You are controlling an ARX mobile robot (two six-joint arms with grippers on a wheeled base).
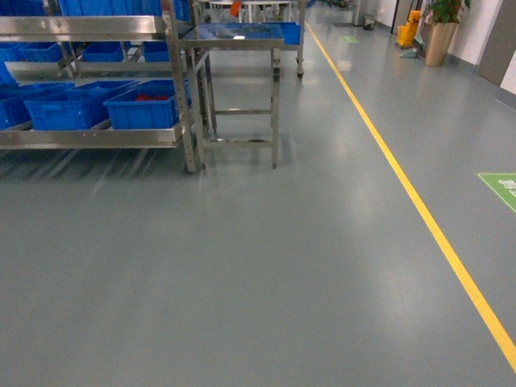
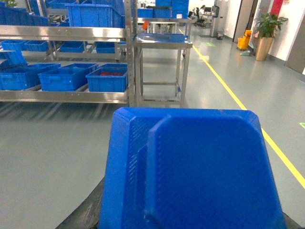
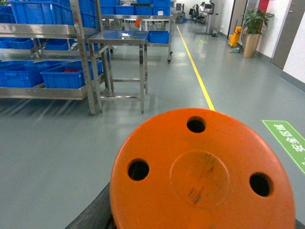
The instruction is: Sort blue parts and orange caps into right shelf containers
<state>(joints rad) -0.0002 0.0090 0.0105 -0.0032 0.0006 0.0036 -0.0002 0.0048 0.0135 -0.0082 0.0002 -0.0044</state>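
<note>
L wrist view is being filled by a blue part (image 2: 190, 171), close to the lens; fingers aren't being shown, so L grip can't be told. R wrist view is being filled likewise by an orange cap (image 3: 205, 174) w/ three holes; R grip can't be told either. Blue crates (image 1: 141, 109) are being seen on the steel shelf (image 1: 89, 137), far left in head view, beside a steel table (image 1: 238, 40). A yellow floor line (image 1: 419, 210) is being seen to the right.

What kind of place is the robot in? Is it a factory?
Probably a factory or warehouse floor. Metal shelves hold rows of blue crates, a yellow line marks a lane on the grey floor, and a steel table stands beside the shelves.
</note>
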